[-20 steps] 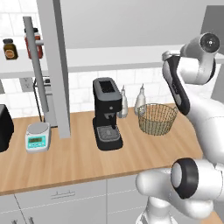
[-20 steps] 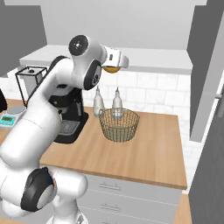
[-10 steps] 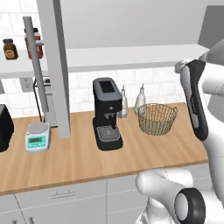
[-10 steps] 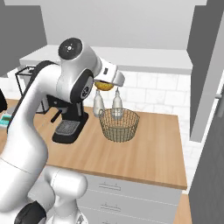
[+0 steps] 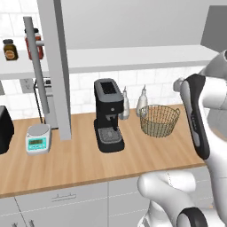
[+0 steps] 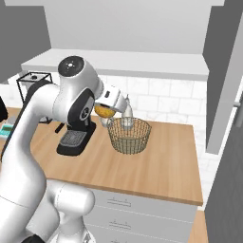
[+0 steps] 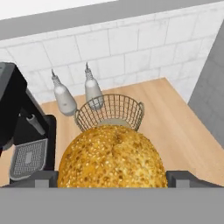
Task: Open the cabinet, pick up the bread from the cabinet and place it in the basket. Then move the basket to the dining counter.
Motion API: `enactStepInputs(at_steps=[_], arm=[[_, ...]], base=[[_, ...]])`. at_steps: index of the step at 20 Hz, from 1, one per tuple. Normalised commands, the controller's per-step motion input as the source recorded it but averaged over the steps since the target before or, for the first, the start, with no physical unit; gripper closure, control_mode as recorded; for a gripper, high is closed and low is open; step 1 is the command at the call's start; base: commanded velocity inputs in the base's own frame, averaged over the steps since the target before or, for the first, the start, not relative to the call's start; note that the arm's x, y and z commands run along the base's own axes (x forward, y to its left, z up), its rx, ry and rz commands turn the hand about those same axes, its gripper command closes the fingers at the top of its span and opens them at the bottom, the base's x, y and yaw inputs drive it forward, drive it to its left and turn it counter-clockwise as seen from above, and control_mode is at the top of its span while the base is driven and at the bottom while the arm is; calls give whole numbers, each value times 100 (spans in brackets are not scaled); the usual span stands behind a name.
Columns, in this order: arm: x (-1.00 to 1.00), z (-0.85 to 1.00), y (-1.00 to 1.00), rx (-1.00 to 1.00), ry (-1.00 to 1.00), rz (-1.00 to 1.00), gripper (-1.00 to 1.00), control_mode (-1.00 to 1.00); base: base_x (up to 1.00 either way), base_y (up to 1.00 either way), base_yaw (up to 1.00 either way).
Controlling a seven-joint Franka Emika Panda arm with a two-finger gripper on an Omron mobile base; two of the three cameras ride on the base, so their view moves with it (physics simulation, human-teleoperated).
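Hand view: round yellow-orange seeded bread [image 7: 113,156] sits low in the frame between the two dark finger tips [image 7: 42,178], which flank it on either side.
Gripper: two-finger gripper [image 6: 110,105] with jaws spread wide around the bread [image 6: 101,110], gripping it; seen in the right base view raised above the counter, just left of the basket's rim.
Basket: round tan-bronze wire-mesh basket [image 6: 128,135] stands upright on the light-wood counter [image 6: 156,166]; beyond the bread in the hand view [image 7: 110,111].
Basket neighbours: two small grey bottles [image 7: 64,99] just behind it against the white tile wall; black coffee machine [image 5: 108,114] to its left.
Cabinet: light-grey wall cabinet door [image 5: 56,66] with a long silver bar handle [image 5: 35,71] hangs swung open at the left of the left base view.
Other: small white kitchen scale [image 5: 37,138] on the counter beside the door.
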Motion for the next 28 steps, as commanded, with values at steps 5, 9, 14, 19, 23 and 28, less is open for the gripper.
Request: enactStepInputs(at_steps=[5, 9, 14, 19, 23, 28], arm=[[13, -78, 19, 0, 4, 0, 100, -100], [50, -58, 0, 0, 10, 0, 100, -100], [80, -20, -4, 0, 7, 0, 100, -100], [86, 0, -7, 0, 14, 0, 100, -100], [80, -22, -38, 0, 18, 0, 100, -100], [53, -51, -30, 0, 10, 0, 100, -100]], base=[[0, 0, 0], [0, 0, 0], [0, 0, 0], [0, 0, 0], [0, 0, 0], [0, 0, 0]])
